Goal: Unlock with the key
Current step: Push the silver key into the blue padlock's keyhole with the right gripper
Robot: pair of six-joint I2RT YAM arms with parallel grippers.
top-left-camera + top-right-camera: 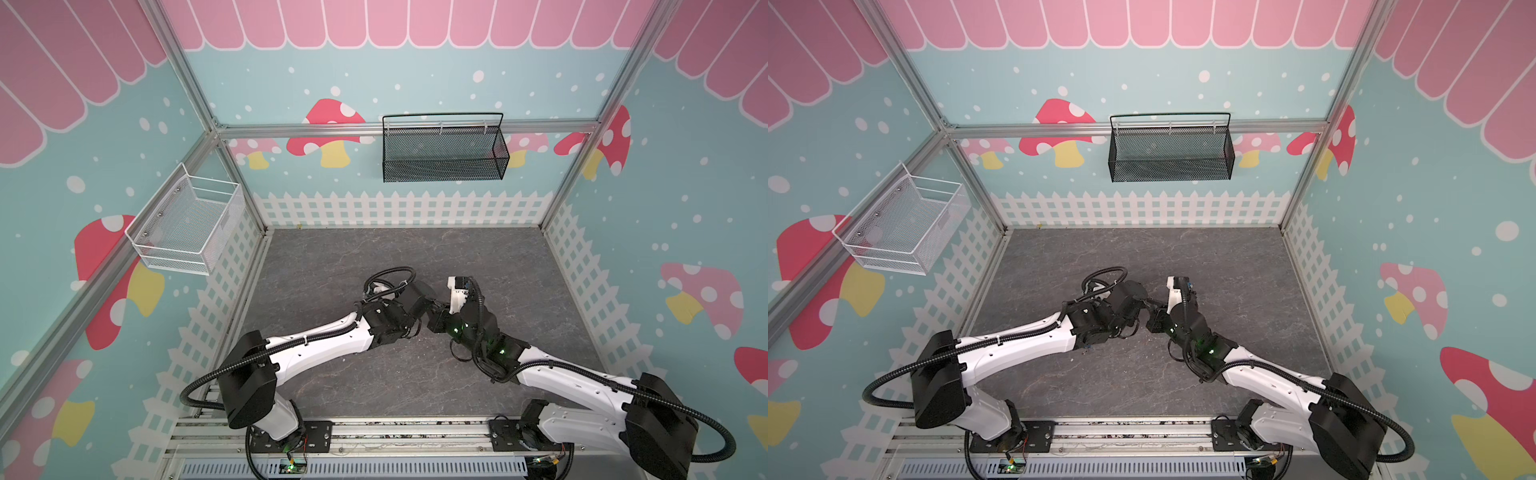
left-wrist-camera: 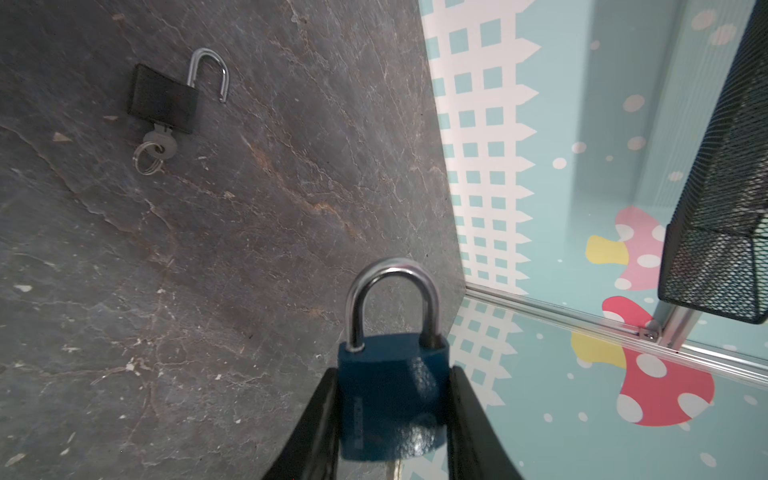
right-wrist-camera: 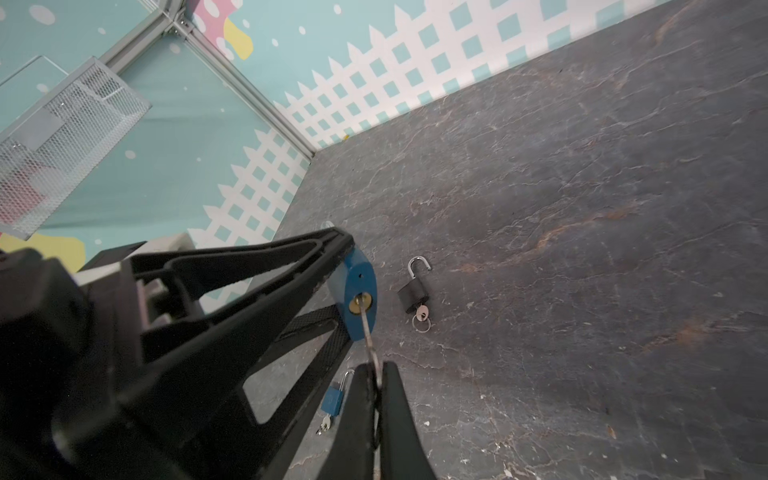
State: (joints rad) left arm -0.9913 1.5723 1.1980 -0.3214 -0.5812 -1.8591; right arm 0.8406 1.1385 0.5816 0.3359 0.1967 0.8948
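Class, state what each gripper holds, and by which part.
The left gripper holds the blue padlock by the narrow edges of its body. The right gripper pinches the key by its head.

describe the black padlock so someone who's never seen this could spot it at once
Look at the grey stone tabletop inside the mushroom-papered booth. Lying flat on it is the black padlock, a ringed key in its base. It is the only black one, shackle swung open; its neighbours are blue: a small blue padlock on the table, a large blue padlock in the left end effector.
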